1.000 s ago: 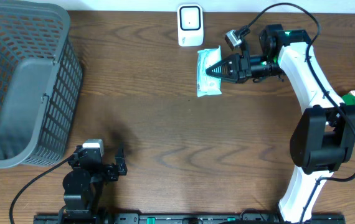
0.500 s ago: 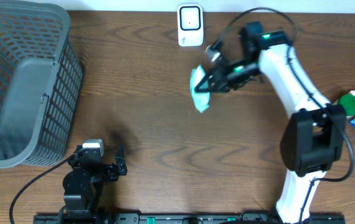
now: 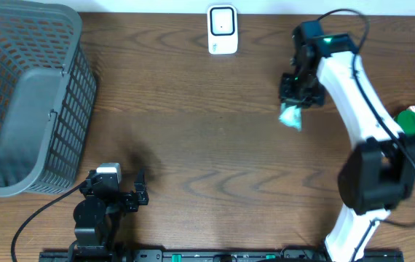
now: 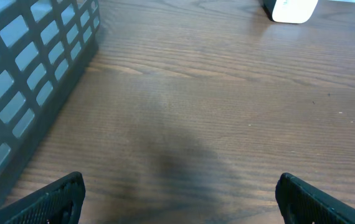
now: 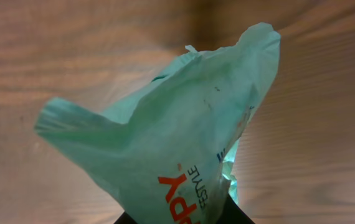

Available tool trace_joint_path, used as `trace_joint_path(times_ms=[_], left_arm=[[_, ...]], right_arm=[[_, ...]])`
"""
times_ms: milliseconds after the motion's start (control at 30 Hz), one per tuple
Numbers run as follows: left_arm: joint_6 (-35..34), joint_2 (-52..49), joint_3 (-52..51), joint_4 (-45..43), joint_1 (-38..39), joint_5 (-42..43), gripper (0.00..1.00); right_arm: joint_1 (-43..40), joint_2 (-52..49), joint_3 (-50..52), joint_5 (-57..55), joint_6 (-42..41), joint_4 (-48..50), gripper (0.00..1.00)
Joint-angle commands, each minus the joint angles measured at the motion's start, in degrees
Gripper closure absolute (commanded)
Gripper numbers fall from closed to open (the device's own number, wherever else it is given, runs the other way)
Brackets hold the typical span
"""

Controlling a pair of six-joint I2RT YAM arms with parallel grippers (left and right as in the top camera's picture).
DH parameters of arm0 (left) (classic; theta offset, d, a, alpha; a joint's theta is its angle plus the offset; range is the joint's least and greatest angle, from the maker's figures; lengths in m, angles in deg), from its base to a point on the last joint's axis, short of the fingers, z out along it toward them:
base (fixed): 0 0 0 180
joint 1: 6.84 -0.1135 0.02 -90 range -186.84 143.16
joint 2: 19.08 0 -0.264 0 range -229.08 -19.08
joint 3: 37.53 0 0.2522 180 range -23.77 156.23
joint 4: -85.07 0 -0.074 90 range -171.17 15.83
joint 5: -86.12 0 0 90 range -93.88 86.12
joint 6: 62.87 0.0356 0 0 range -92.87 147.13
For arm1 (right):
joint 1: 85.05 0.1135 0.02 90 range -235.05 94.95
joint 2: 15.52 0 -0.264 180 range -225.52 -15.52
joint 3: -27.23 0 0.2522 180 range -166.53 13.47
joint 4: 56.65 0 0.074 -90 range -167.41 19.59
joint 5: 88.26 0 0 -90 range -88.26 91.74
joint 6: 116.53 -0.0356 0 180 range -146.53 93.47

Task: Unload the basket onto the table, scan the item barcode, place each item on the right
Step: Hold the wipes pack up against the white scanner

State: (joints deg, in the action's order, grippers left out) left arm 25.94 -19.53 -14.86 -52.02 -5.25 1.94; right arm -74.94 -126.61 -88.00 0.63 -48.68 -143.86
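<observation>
Overall, one packet [image 3: 290,116], one scanner [image 3: 222,29], one basket [image 3: 80,94]

Pkt [image 5: 165,137] mint-green, red + dk lettering; basket [image 3: 76,109] grey grid; scanner [image 3: 222,29] white; table [image 3: 193,145] brown woodgrain.

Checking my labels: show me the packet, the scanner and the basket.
packet [image 5: 177,124]: right wrist view, its crumpled face.
scanner [image 3: 222,29]: overhead view, its front.
basket [image 3: 76,109]: overhead view, its mesh wall.
</observation>
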Motion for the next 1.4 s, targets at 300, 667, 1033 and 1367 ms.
trace_joint_path(times_ms=[300,667,1033,1367], left_arm=[[1.0,0.1,-0.9,0.0,-0.3,-0.4,0.02],[1.0,0.1,-0.9,0.0,-0.3,-0.4,0.02],[1.0,0.1,-0.9,0.0,-0.3,-0.4,0.02],[1.0,0.1,-0.9,0.0,-0.3,-0.4,0.02]], right_arm=[[2.6,22.0,-0.6,-20.7,1.1,-0.3,0.99],[5.4,13.6,-0.6,-10.8,13.3,30.3,0.99],[6.5,-1.9,-0.7,-1.1,10.3,59.4,0.99],[11.0,-13.2,-3.0,-0.7,19.4,76.7,0.99]])
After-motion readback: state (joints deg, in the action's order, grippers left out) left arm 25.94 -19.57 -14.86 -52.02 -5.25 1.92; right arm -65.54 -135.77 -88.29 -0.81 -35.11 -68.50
